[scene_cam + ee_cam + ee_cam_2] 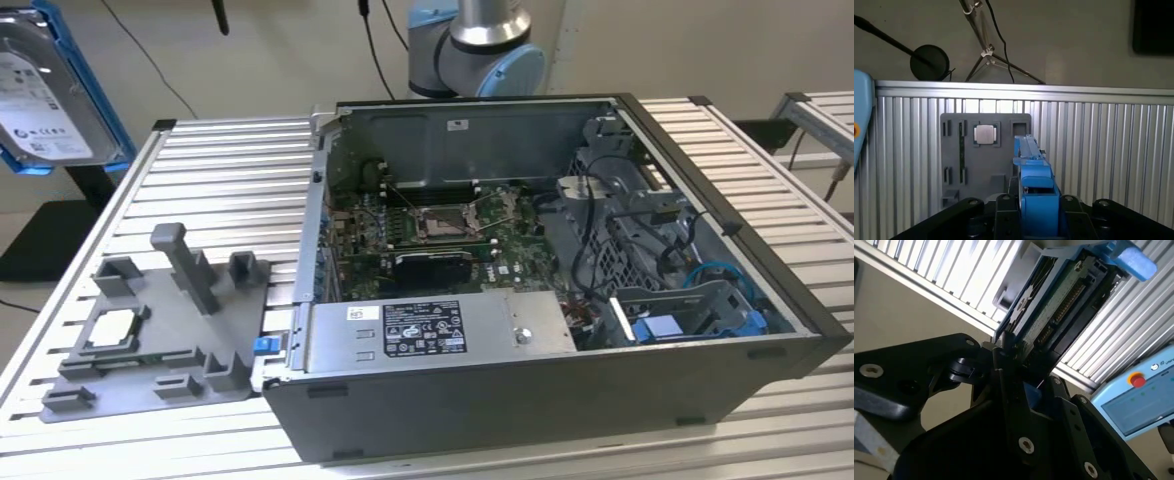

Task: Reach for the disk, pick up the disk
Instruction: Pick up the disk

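The disk (47,95) is a silver-grey hard drive with a white label in a blue bracket. It hangs in the air at the exterior view's far left, well above the slatted table. In the second wrist view my gripper (1009,357) is shut on one end of the disk (1054,305), whose circuit-board underside faces the camera. In the first wrist view the disk's blue bracket (1034,172) stands edge-on between my black fingers (1004,212), above the grey fixture.
An open computer case (534,410) stands on the slatted aluminium table (227,170), with a grey labelled box (441,330) inside. A grey fixture tray (200,300) with a small square silver chip (114,328) lies to the case's left. The arm base (474,50) stands behind.
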